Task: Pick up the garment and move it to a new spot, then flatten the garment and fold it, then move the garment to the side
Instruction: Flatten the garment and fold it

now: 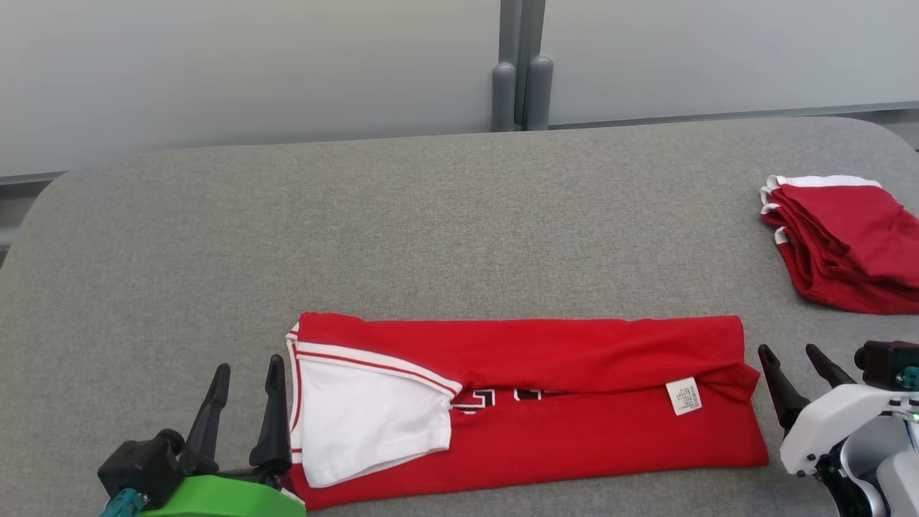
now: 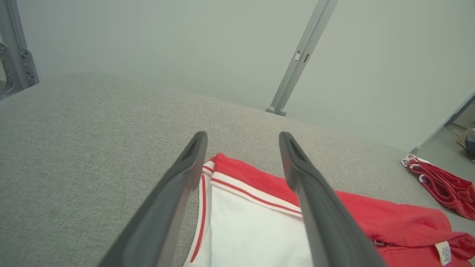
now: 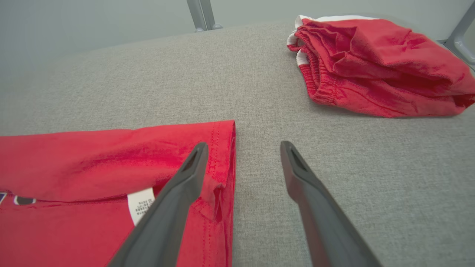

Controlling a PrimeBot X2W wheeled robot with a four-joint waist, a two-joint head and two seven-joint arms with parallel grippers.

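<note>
**Folded red shirt lies between two spread pincers**

The red shirt (image 1: 546, 402) lies flat on the grey table (image 1: 431, 215) as a long band, its long sides folded toward the middle. A white sleeve (image 1: 366, 416) lies on top at one end, and a small white label (image 1: 683, 396) near the other. The left pincer (image 1: 249, 363) has its fingers spread, just beside the sleeve end. The right pincer (image 1: 788, 349) is also spread, holding nothing, just beside the label end. A pile of red clothes (image 1: 847, 244) lies beyond the right pincer, apart from the shirt
</note>
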